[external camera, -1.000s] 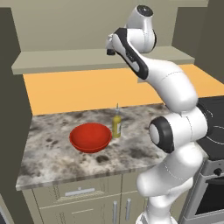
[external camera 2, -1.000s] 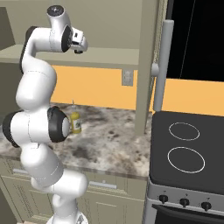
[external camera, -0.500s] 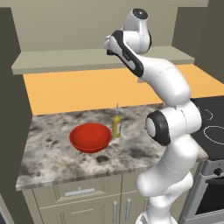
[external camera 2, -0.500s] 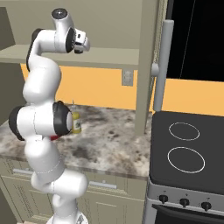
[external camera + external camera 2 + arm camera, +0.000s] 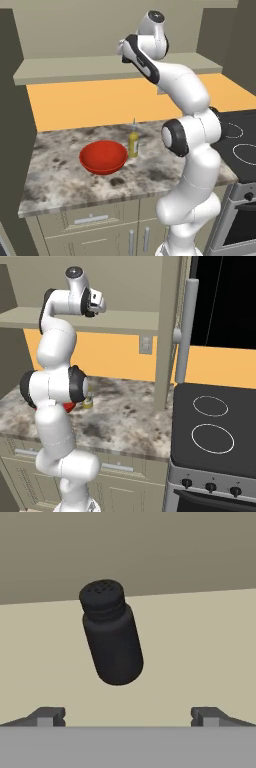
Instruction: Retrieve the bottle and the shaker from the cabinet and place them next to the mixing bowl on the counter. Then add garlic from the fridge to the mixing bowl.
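Kitchen, counter (image 5: 65,175) as landmark. Shaker (image 5: 111,633) on cabinet (image 5: 100,67) shelf above counter, ahead of gripper (image 5: 128,714), jaws spread wide, nothing held. Bottle (image 5: 133,142) upright on counter just beside mixing bowl (image 5: 103,156): done. Left, by judgement: shaker, then garlic from fridge.

On the counter (image 5: 60,165), the mixing bowl (image 5: 103,157) sat just left of the bottle (image 5: 133,142), which stood upright close beside its rim, with the stove (image 5: 215,431) adjoining the counter to the right. Above them, the arm's gripper (image 5: 128,714) reached level with the cabinet (image 5: 90,67) shelf. In the hand view, the shaker (image 5: 111,633) stood on that shelf ahead of the wide-spread fingertips (image 5: 47,716), apart from both, the cabinet's back wall behind it.
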Tool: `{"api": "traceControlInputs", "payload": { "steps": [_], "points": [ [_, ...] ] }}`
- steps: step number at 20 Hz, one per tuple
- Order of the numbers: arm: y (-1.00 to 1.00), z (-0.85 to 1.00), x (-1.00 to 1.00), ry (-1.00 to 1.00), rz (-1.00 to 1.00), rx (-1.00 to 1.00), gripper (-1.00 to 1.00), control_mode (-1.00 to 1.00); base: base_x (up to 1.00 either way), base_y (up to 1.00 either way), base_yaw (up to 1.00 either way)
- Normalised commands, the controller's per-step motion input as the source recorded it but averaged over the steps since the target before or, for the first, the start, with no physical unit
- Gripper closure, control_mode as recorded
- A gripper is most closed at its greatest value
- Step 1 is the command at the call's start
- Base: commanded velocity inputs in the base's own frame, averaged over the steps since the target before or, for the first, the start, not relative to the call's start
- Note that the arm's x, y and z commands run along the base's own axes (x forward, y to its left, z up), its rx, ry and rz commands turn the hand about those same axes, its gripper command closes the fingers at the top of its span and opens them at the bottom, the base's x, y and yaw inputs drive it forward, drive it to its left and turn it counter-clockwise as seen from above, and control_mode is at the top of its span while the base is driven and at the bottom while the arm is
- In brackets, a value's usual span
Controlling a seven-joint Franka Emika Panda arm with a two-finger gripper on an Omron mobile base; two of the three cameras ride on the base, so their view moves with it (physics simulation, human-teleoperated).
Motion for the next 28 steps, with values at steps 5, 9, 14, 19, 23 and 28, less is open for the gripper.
{"api": "traceControlInputs", "payload": {
  "steps": [5, 9, 14, 19, 23, 28],
  "points": [
    [0.01, 0.00, 0.30, 0.00, 0.00, 0.00, -1.00, -1.00, 0.00, 0.00, 0.00],
    [0.11, -0.01, 0.22, 0.00, 0.00, 0.00, -1.00, -1.00, 0.00, 0.00, 0.00],
    [0.17, -0.05, 0.11, 0.00, 0.00, 0.00, -1.00, -1.00, 0.00, 0.00, 0.00],
    [0.01, -0.17, 0.11, 0.00, 0.00, 0.00, -1.00, -1.00, 0.00, 0.00, 0.00],
    [0.00, -0.21, 0.17, 0.01, 0.00, 0.00, -1.00, -1.00, 0.00, 0.00, 0.00],
    [0.00, -0.08, 0.24, 0.00, 0.00, 0.00, -1.00, -1.00, 0.00, 0.00, 0.00]
  ]
}}
